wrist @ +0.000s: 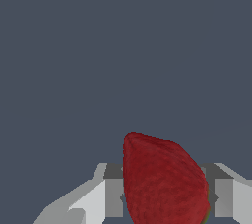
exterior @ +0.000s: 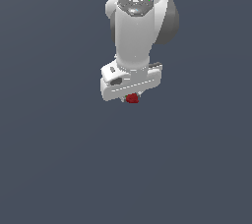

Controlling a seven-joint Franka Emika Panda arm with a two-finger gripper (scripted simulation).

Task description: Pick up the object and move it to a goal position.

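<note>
The arm (exterior: 135, 26) is glossy white with rounded, bulbous links and a grey cap; the end effector (exterior: 131, 96) is a blocky white housing with grey fingers (wrist: 114, 196).

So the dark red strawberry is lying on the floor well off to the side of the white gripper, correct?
Not quite. The dark red strawberry is not off to the side: the wrist view shows it between the fingers of the white gripper, and the exterior view shows it right under the hand.

Pincer (exterior: 132, 97) downward, clamped on strawberry (exterior: 132, 98).
</note>
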